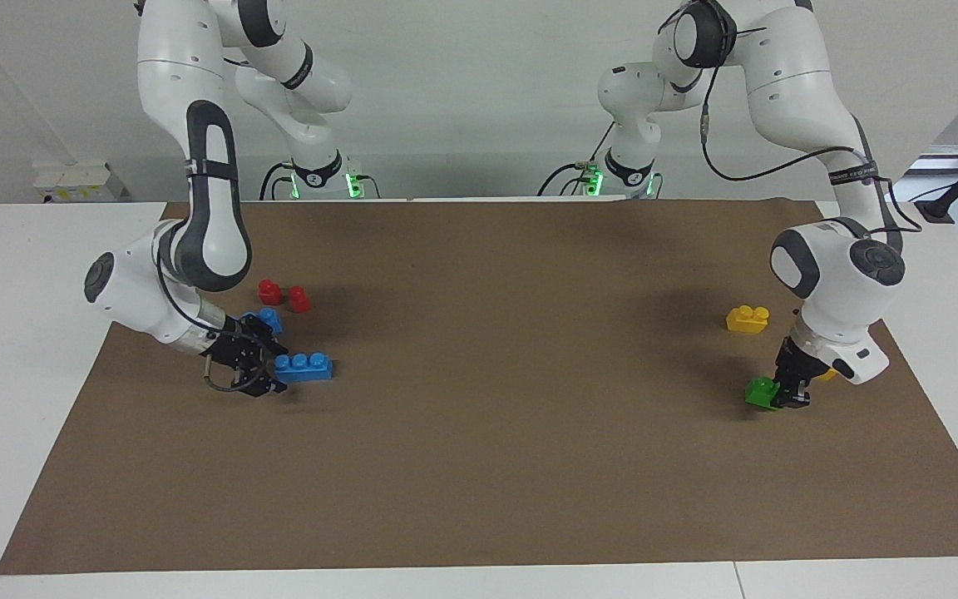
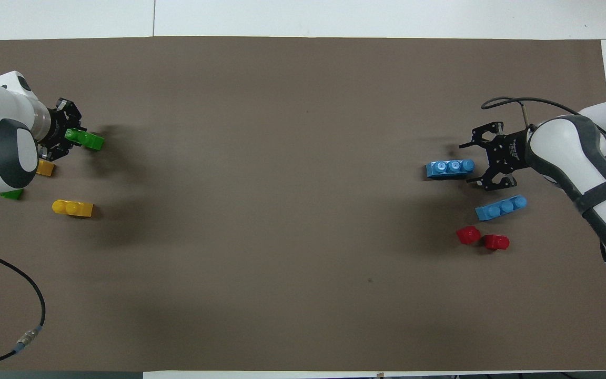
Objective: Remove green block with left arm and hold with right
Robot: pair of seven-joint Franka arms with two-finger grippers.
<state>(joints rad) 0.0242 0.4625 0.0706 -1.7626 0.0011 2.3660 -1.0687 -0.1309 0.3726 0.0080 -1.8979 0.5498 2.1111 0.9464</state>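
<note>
The green block [image 1: 758, 393] [image 2: 88, 139] is a small bright green two-stud brick at the left arm's end of the brown mat. My left gripper [image 1: 788, 393] [image 2: 66, 138] is shut on one end of it, low over the mat; I cannot tell whether the block touches the mat. At the right arm's end, my right gripper [image 1: 271, 368] [image 2: 472, 163] stands open, low by the mat. Its spread fingers flank the end of a blue three-stud brick [image 1: 304, 366] [image 2: 449, 168] lying there, with nothing gripped.
Beside the left gripper lie a yellow brick [image 2: 45, 168], a second yellow brick [image 1: 747, 319] [image 2: 73, 208] and another green brick [image 2: 11, 194], partly under the arm. Near the right gripper lie a second blue brick [image 2: 501, 207] and two red blocks [image 1: 282, 295] [image 2: 482, 238].
</note>
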